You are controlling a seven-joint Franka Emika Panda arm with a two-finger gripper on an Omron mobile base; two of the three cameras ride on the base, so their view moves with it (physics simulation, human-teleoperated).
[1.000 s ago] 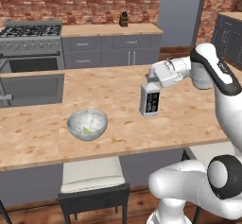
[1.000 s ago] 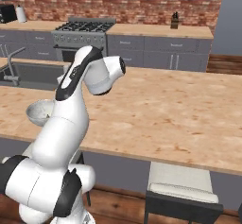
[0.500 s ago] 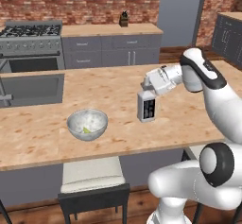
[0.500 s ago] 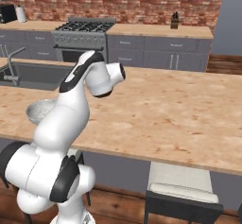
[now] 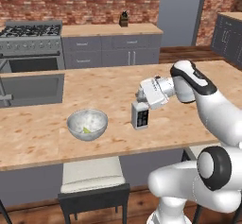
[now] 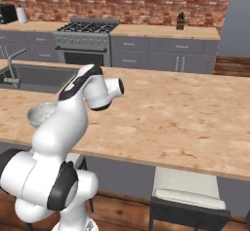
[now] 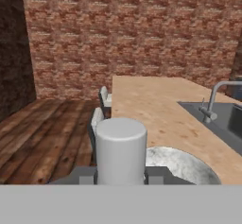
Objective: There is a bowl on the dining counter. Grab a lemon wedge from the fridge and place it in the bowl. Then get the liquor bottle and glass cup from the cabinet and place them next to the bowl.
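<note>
The tool is clamped on the liquor bottle, upright near the bowl on the counter.

Counted at the worktop: one bowl, one lemon wedge inside it, one liquor bottle. Two stools were noted.

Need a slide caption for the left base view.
Gripper holds liquor bottle upright above the counter, right of the bowl.
</note>
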